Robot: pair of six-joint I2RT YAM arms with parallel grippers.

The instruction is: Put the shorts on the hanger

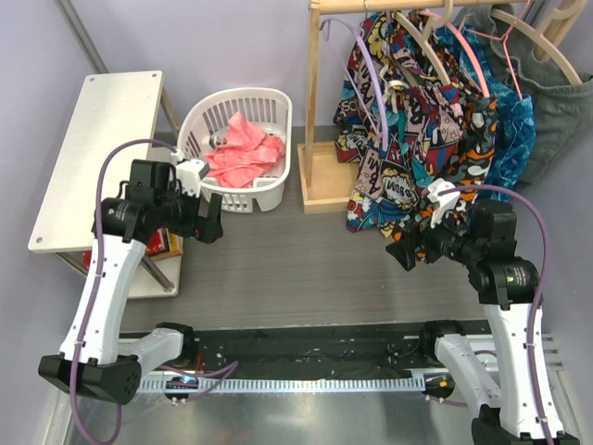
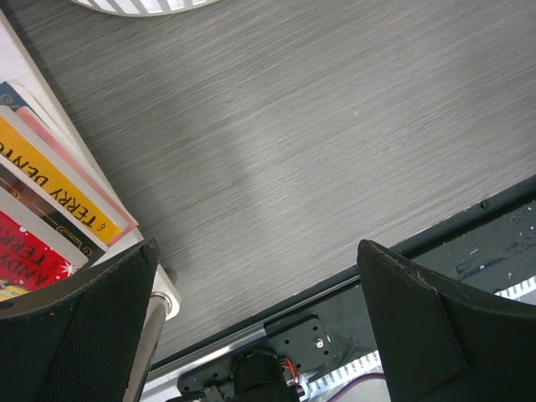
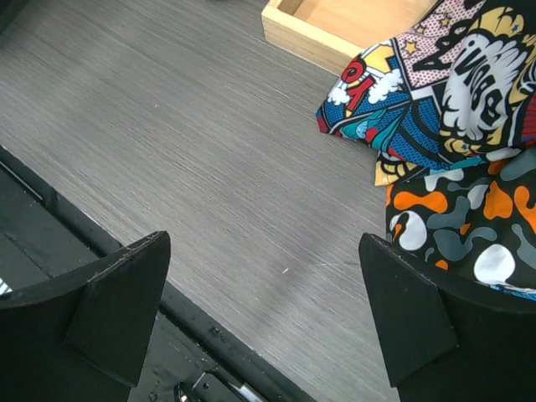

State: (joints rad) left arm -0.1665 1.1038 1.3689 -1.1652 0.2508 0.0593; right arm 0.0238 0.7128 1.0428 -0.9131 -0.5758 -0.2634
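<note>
The comic-print shorts (image 1: 384, 158) hang among other garments on the wooden rack at the upper right, and their hem (image 3: 419, 92) hangs above the floor. A beige wooden hanger arm (image 1: 422, 46) shows just above them; how the shorts sit on it is hidden by the crowded clothes. My right gripper (image 1: 408, 248) hovers open, well above the floor and in front of the hanging clothes, with nothing between its fingers (image 3: 264, 243). At the left, beside the basket, my left gripper (image 1: 208, 222) is open and holds nothing, over bare floor (image 2: 258, 251).
An orange-black-white blotch garment (image 3: 469, 209) hangs right of the shorts, with blue (image 1: 514, 130) and grey (image 1: 556, 111) clothes beyond. Lilac (image 1: 369, 79) and pink (image 1: 468, 56) hangers share the rail. The rack's wooden base (image 1: 324, 181), a white basket (image 1: 278, 97) of pink cloth and a white shelf (image 1: 102, 148) over books (image 2: 50, 201) stand around.
</note>
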